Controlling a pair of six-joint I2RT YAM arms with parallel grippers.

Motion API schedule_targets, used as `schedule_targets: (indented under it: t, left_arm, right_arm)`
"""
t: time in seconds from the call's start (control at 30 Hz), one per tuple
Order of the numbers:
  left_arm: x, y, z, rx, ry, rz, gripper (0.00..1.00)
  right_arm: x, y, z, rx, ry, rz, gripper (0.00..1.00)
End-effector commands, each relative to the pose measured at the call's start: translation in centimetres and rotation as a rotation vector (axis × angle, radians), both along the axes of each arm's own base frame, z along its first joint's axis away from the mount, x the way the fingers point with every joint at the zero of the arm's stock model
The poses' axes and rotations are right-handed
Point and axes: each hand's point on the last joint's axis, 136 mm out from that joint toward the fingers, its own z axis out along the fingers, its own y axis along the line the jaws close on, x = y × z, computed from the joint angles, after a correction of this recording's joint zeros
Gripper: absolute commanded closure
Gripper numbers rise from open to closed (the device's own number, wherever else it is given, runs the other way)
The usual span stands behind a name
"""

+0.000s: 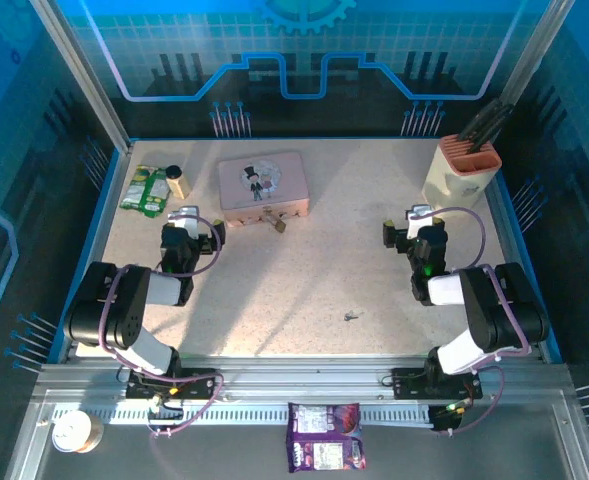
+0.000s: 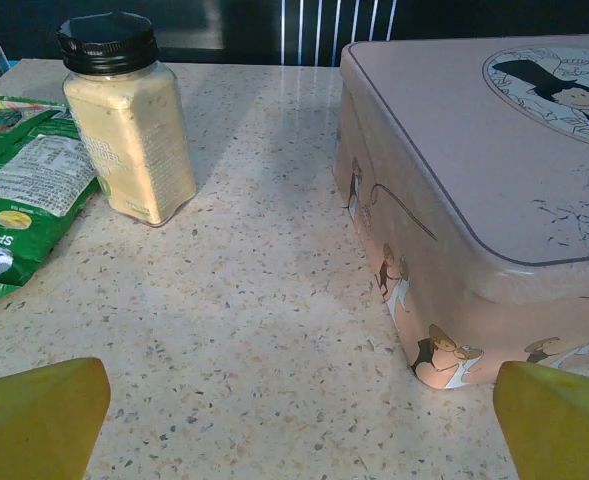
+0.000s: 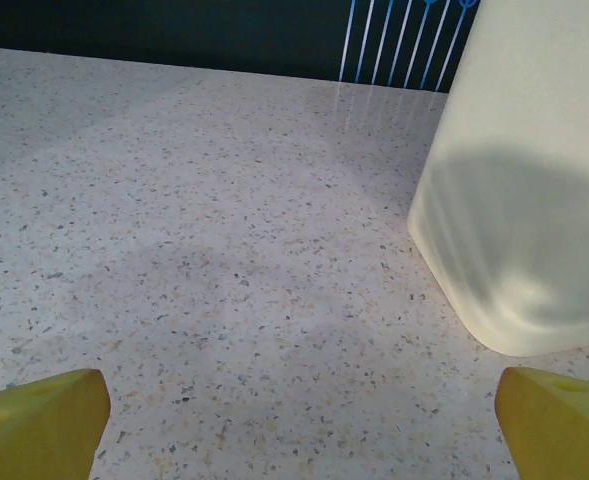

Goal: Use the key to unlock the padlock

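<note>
I am holding my left gripper (image 1: 190,214) wide open and empty near the left edge of the surface (image 1: 304,285). My right gripper (image 1: 417,215) is standing equally wide and empty near the right edge.

The padlock (image 1: 277,223), small and brass-coloured, is lying against the near long side of the pink tin (image 1: 263,184), just right of my left gripper. The key (image 1: 351,316), thin and dark grey, is lying flat on bare speckled stone toward the near edge, well apart from both grippers.

In the left wrist view, the tin's (image 2: 454,190) rounded, smooth printed corner is sitting just ahead of my right yellow fingertip (image 2: 559,420). A square glass jar (image 2: 124,120) with a black cap is standing further left, beside a glossy green packet (image 2: 14,200).

In the right wrist view, a smooth cream container (image 3: 524,180) with rounded corners is standing ahead on the right.
</note>
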Motion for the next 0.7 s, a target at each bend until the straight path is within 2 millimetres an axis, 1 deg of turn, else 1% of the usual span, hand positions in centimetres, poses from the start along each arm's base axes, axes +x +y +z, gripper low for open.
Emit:
schedule_targets:
  t: [0.0,0.67]
  left_arm:
    - [0.2,0.06,0.55,0.008,-0.014,0.005,0.01]
    - [0.23,0.07,0.57,0.009,-0.013,0.005,0.01]
  right_arm:
    - [0.28,0.27,0.54,-0.011,-0.025,0.002,0.0]
    - [0.45,0.28,0.53,0.016,-0.016,0.024,0.0]
